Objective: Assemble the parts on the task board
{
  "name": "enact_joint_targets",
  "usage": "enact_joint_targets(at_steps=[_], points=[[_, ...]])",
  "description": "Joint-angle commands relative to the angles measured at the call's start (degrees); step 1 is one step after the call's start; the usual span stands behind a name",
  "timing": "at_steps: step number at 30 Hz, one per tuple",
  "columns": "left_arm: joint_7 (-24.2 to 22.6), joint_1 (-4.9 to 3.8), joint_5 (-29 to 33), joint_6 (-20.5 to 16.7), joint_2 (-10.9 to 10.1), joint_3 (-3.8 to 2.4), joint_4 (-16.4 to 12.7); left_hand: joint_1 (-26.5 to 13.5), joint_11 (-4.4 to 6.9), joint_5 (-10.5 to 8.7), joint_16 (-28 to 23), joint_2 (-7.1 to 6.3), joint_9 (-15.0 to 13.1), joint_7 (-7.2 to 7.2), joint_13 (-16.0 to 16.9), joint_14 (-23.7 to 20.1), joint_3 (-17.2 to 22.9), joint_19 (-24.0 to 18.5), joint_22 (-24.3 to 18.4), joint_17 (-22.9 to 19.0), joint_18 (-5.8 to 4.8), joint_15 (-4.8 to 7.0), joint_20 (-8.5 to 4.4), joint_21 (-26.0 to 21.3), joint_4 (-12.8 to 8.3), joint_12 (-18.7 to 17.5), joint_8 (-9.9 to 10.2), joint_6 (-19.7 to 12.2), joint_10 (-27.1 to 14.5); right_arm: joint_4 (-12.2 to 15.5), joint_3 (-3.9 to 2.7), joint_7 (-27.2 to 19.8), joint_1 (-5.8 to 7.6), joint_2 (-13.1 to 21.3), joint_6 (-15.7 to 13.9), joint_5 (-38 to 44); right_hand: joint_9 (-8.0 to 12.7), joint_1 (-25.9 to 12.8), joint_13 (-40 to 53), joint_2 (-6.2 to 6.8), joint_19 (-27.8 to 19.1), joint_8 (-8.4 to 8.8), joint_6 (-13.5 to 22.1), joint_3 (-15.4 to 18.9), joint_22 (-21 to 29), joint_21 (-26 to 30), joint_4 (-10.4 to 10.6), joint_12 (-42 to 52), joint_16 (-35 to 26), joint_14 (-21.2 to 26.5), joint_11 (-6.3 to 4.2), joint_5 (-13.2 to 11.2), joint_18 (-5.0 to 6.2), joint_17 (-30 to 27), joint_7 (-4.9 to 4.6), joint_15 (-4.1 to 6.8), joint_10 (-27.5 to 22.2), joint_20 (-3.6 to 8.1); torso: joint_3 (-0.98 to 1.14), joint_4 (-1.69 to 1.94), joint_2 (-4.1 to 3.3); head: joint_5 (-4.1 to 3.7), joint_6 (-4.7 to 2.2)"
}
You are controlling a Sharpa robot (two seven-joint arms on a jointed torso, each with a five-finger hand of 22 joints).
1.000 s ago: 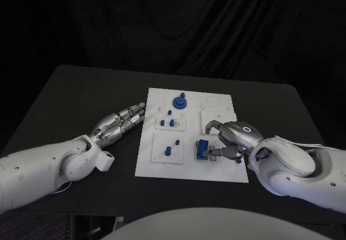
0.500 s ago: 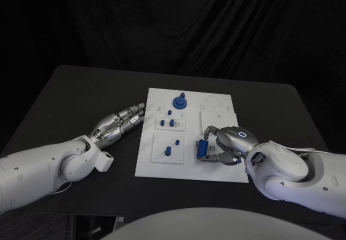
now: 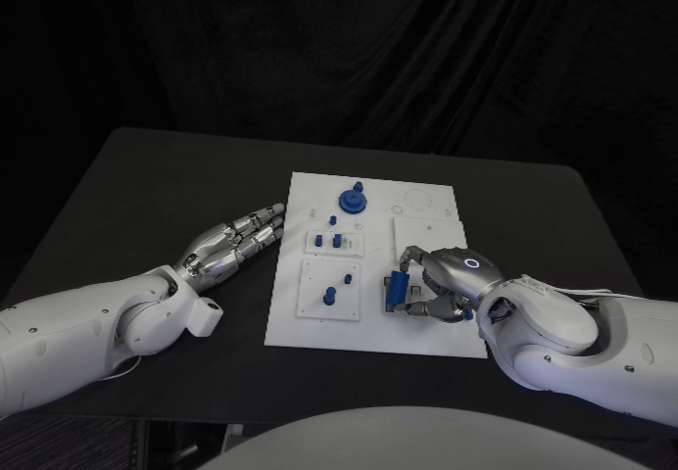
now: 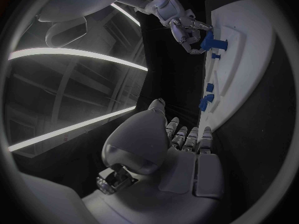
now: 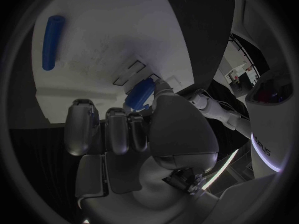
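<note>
My right hand [image 3: 445, 284] grips a blue part [image 3: 397, 290] at the task board's [image 3: 424, 338] lower right. My left hand [image 3: 233, 243] rests released, left of it. Small parts [image 3: 329, 239] still lie loose; much is left.

My right hand [image 3: 445, 281] hovers over the task board [image 3: 424, 338], fingers around a part [image 3: 397, 290]. My left hand [image 3: 233, 243] hovers over the table [image 3: 156, 186] just beside the board's opposite edge.
</note>
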State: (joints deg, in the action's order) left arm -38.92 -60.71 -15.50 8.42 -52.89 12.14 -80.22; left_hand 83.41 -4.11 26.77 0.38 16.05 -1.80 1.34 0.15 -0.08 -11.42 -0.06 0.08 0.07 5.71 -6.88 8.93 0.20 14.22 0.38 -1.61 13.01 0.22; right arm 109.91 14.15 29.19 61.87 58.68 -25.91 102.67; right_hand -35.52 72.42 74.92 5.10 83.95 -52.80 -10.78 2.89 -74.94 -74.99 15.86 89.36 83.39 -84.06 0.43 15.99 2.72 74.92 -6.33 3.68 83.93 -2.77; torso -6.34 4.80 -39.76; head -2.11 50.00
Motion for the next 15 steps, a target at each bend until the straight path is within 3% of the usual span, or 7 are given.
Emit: enact_joint_targets(at_steps=[1, 11, 13, 15], points=[[-5.7, 0.10, 0.3, 1.1, 0.1, -0.04, -0.1, 0.3, 0.19, 0.05, -0.4, 0.07, -0.1, 0.45, 0.0, 0.1, 0.4, 0.1, -0.1, -0.1, 0.38, -0.41, 0.41, -0.2, 0.0, -0.3, -0.3, 0.0, 0.1, -0.1, 0.00, 1.7, -0.17, -0.1, 1.7, 0.8, 0.3, 0.9, 13.6, -0.12, 0.0, -0.43, 0.7, 0.0, -10.5, 0.2, -0.5, -0.3, -0.2, -2.8, 0.33, 0.5, 0.67, 0.4, 0.04, -0.53, 4.5, -0.30, -0.02, 0.02, 0.02, 0.04, 0.00], [-5.7, 0.14, 0.3, 1.4, 0.2, -0.04, 0.1, 0.3, 0.19, 0.05, -0.4, 0.06, -0.1, 0.47, 0.0, 0.1, 0.4, 0.1, -0.1, -0.1, 0.38, -0.53, 0.52, -0.2, 0.0, -0.3, -0.3, 0.0, 0.1, -0.3, -0.01, 0.0, -0.17, -0.2, 0.4, 0.8, 0.8, 2.5, 14.3, -0.27, 0.1, -1.24, 1.3, -0.1, -10.6, -0.1, -1.2, 0.1, 0.1, -2.9, 0.37, 1.0, 0.60, 1.2, 0.01, -0.60, 5.2, -0.36, 0.00, 0.02, 0.01, 0.12, 0.00], [-5.7, 0.14, 0.3, 1.4, 0.3, -0.04, 0.1, 0.2, 0.20, 0.04, -0.4, 0.07, -0.1, 0.49, 0.0, 0.1, 0.4, 0.1, -0.1, -0.1, 0.36, -0.66, 0.64, -0.2, -0.1, -0.3, -0.3, 0.0, 0.1, -0.4, -0.01, -0.4, -0.17, -0.1, 0.0, 0.8, 1.0, 2.9, 14.4, -0.47, 0.1, -1.72, 1.3, 0.0, -10.7, -0.2, -1.2, 0.2, 0.2, -3.0, 0.37, 1.8, 0.59, 1.4, 0.03, -0.60, 5.3, -0.38, 0.01, 0.02, -0.01, 0.15, 0.00], [-5.7, 0.15, 0.3, 1.4, 0.3, -0.04, 0.1, 0.2, 0.20, 0.04, -0.4, 0.07, -0.1, 0.49, 0.0, 0.1, 0.4, 0.1, -0.1, -0.1, 0.36, -0.66, 0.64, -0.2, -0.1, -0.3, -0.3, 0.0, 0.1, -0.4, -0.01, -0.9, -0.17, -0.1, -0.6, 0.8, 1.5, 3.0, 14.6, -0.89, 0.2, -2.64, 1.2, 0.2, -10.7, -0.4, -1.0, 0.3, 0.3, -3.0, 0.31, 4.6, 0.54, 1.6, 0.12, -0.55, 5.5, -0.36, 0.01, 0.01, 0.00, 0.21, 0.00]])
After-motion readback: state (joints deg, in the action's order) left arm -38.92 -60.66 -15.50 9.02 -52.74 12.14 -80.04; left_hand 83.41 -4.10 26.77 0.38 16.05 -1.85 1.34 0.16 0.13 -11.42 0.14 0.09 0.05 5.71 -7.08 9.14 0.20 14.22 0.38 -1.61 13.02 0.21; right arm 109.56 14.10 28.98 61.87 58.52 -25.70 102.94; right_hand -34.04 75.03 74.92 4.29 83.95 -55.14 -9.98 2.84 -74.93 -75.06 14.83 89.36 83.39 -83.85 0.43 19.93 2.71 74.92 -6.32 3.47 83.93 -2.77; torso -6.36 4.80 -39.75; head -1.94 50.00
